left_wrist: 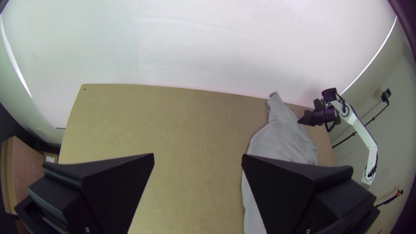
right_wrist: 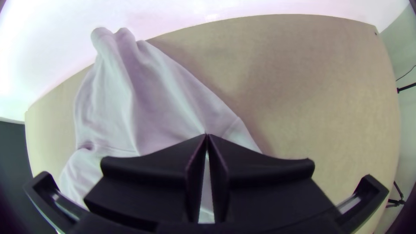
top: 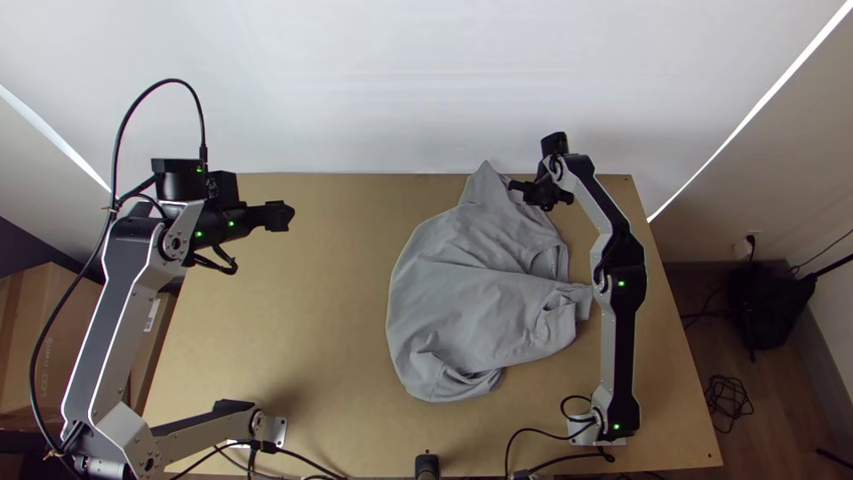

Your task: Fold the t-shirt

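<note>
"So, specimen first: where does it lie?"

"Grey t-shirt [top: 471, 293], flat on the light wooden bench [top: 311, 311], rumpled. One narrow corner [top: 485, 178] runs up to the bench's far edge and appears to lap past it. Creases run across the middle; the near end is bunched."

"Any part standing out at the side?"

"Noted: a short flap of cloth [top: 579, 300] on the t-shirt's right side, just beside the right arm [top: 619, 293]."

"Left gripper [top: 283, 216]?"

"Well apart from the t-shirt, on its left. Its own wrist view gives the fingers [left_wrist: 117, 186] spread wide, nothing between them. Recorded as released."

"And the right gripper [top: 515, 187]?"

"At the t-shirt's far right part, near that narrow corner. Fingers [right_wrist: 164, 167] drawn together, tips meeting over the cloth. Recorded as clenched. Whether a pinch of fabric is caught in the tips, I cannot tell."

"Surroundings?"

"Cardboard box [top: 53, 347] on the floor, well to the left of the t-shirt. Black cables [top: 306, 458] near the bench's near edge, nearer the operator side than the t-shirt. White backdrop [top: 400, 80] beyond the t-shirt."
</note>
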